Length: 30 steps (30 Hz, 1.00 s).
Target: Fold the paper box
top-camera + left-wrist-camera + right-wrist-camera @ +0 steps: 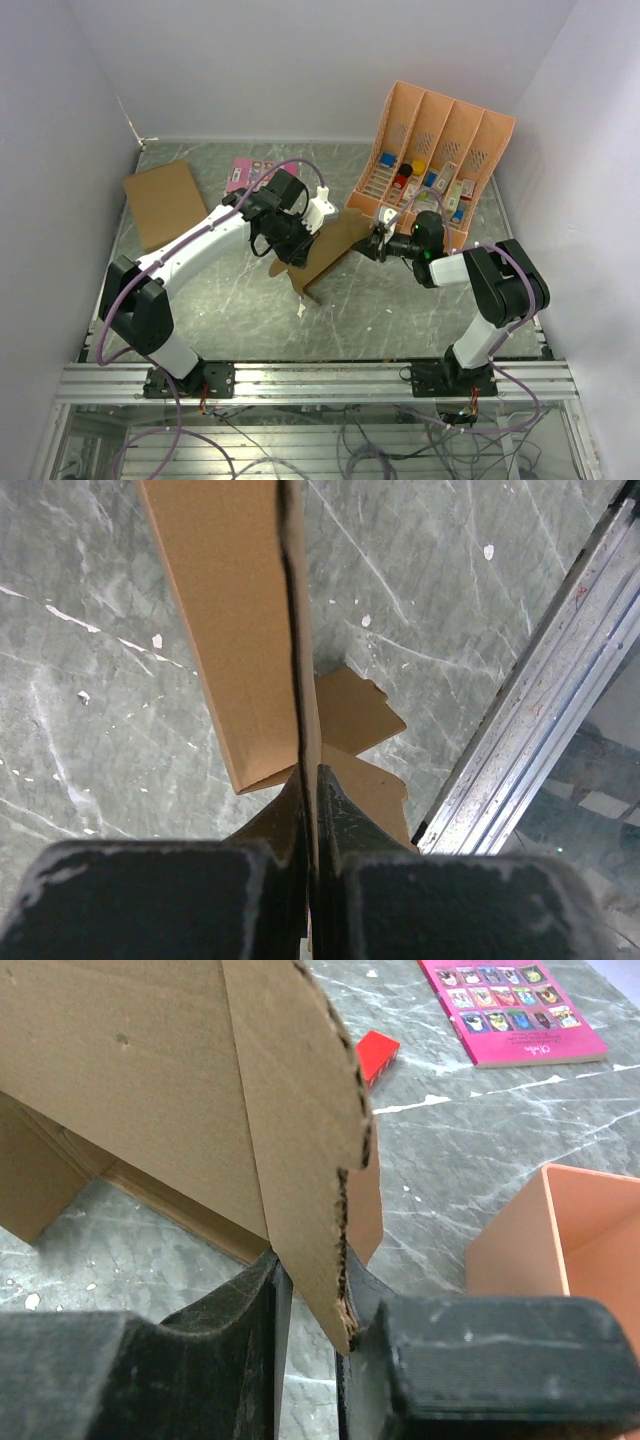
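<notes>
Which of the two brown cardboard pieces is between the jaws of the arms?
The creased paper box in the middle, tilted up, with both arms' jaws on it. The other piece lies flat at the far left, untouched.

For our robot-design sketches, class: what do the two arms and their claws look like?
The left arm and right arm have smooth white links and bulky black joints, and each trails a lilac cable looped outside it. The left claw and right claw have matte black, blocky fingers.
</notes>
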{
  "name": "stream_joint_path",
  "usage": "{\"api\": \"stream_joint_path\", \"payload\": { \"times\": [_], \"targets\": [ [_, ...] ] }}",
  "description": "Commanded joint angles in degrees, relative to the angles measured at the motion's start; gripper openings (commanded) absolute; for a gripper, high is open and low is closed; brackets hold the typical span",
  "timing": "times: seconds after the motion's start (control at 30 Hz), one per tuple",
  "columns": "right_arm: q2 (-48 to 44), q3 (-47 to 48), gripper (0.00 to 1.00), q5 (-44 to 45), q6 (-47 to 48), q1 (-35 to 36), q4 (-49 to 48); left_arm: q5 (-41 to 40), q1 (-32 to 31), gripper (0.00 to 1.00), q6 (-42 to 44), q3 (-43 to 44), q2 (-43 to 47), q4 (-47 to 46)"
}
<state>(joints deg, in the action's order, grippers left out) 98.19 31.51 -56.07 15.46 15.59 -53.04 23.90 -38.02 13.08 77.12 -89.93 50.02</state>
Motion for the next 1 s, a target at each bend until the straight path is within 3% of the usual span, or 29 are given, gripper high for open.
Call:
{"api": "stream_joint_path", "payload": {
  "times": [0.0,0.13,0.27,0.47,0.6,0.8,0.97],
  "targets": [
    [0.3,-0.9,0.19,-2.5,-0.7,2.2,-5.1,1.6,0.4,0.07,1.2,-0.1,-0.8,0.3],
    [0.8,-1.2,0.17,-1.6,-2.6,3.3,-7.7,1.8,0.7,0.07,0.9,-0.5,-0.2,0.2],
    [-2.0,0.1,0.01,-0.6,-2.4,3.4,-2.1,1.7,1.9,0.07,-0.2,-1.0,1.3,-0.6],
    [-9.0,8.8,0.00,1.5,6.0,3.4,25.1,2.2,4.0,0.25,-3.6,-0.8,4.5,-2.3],
    [-8.7,17.7,0.00,3.6,9.1,3.4,46.0,2.5,4.7,0.38,-6.7,-1.3,6.5,-4.4],
    [-6.1,28.7,0.00,6.9,14.1,3.5,71.8,3.7,6.3,0.69,-13.3,-4.8,11.3,-10.7],
    [-5.3,35.5,0.00,10.6,17.2,3.4,86.9,7.1,8.8,0.73,-20.6,-10.5,15.2,-17.7]
  ]
}}
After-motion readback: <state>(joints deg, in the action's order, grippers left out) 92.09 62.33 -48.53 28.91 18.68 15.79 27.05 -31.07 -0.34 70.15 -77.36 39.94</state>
